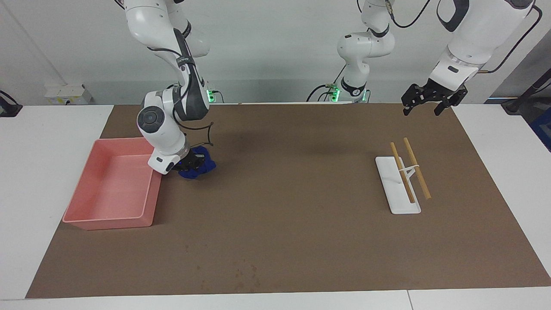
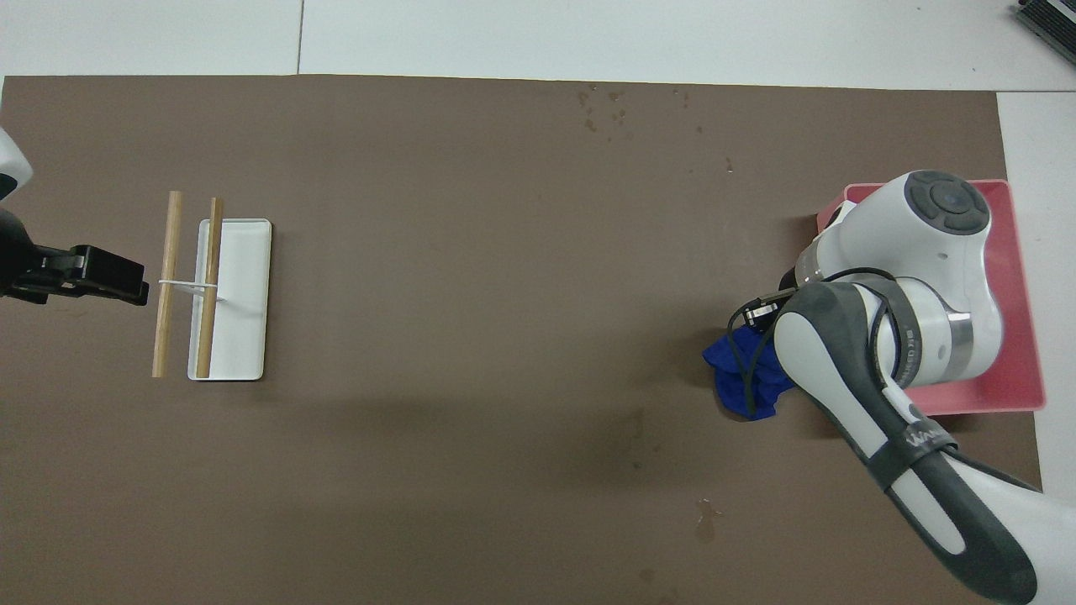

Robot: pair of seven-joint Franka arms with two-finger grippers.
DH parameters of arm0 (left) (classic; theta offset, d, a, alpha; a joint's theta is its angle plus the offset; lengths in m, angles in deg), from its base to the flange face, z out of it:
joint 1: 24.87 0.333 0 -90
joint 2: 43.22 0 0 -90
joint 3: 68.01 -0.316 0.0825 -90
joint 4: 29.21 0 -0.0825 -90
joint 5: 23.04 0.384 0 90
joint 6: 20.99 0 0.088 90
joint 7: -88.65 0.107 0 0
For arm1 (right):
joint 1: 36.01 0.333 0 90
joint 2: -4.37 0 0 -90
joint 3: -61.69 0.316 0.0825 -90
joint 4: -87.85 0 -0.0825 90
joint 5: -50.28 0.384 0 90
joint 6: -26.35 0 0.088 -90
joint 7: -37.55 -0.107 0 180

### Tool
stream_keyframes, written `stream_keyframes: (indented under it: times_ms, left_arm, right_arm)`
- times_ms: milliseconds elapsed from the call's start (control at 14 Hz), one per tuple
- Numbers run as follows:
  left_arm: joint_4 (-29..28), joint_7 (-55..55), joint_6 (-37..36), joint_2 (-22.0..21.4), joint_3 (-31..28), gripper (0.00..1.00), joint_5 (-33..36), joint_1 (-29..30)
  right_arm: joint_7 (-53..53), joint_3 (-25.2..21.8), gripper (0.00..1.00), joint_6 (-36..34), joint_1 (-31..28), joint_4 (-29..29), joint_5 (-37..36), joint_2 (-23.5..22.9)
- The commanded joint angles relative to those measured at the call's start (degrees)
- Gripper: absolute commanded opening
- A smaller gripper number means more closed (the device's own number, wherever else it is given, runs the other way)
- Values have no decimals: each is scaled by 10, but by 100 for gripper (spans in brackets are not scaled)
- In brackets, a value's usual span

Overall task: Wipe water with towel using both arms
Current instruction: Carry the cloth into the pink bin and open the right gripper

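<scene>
The royal-blue towel (image 1: 200,166) (image 2: 740,374) is bunched in my right gripper (image 1: 189,164), which is shut on it just beside the pink bin's corner nearest the robots. Whether the cloth still touches the brown mat (image 1: 292,206) I cannot tell. From overhead, the right arm's wrist covers that gripper and only the towel pokes out. My left gripper (image 1: 425,106) (image 2: 113,277) hangs open and holds nothing, over the mat's edge at the left arm's end, and that arm waits. The water is too faint for me to pick out on the mat.
A pink bin (image 1: 107,220) (image 2: 1031,336) stands at the right arm's end. A white tray (image 1: 398,196) (image 2: 244,336) with two wooden sticks (image 1: 417,168) (image 2: 168,286) on a small rack lies toward the left arm's end. Small dark spots (image 1: 245,275) (image 2: 605,109) mark the mat's edge farthest from the robots.
</scene>
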Motion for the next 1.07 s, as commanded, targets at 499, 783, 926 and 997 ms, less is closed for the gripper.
stream_keyframes:
  times_ms: [499, 783, 926, 997]
  left_arm:
    - [-17, 2, 9, -13, 3, 100, 9, 4]
    - [-17, 2, 9, -13, 3, 100, 9, 4]
    - [-17, 2, 9, -13, 3, 100, 9, 4]
    - [-17, 2, 9, -13, 3, 100, 9, 4]
  right_arm:
    - [47, -2, 0, -183, -57, -63, -1, 123]
    - [144, -2, 0, -252, -124, -135, -20, 131]
    - [201, -2, 0, -250, -147, -149, -49, 130]
    - [231, -1, 0, -234, -161, -148, -65, 130]
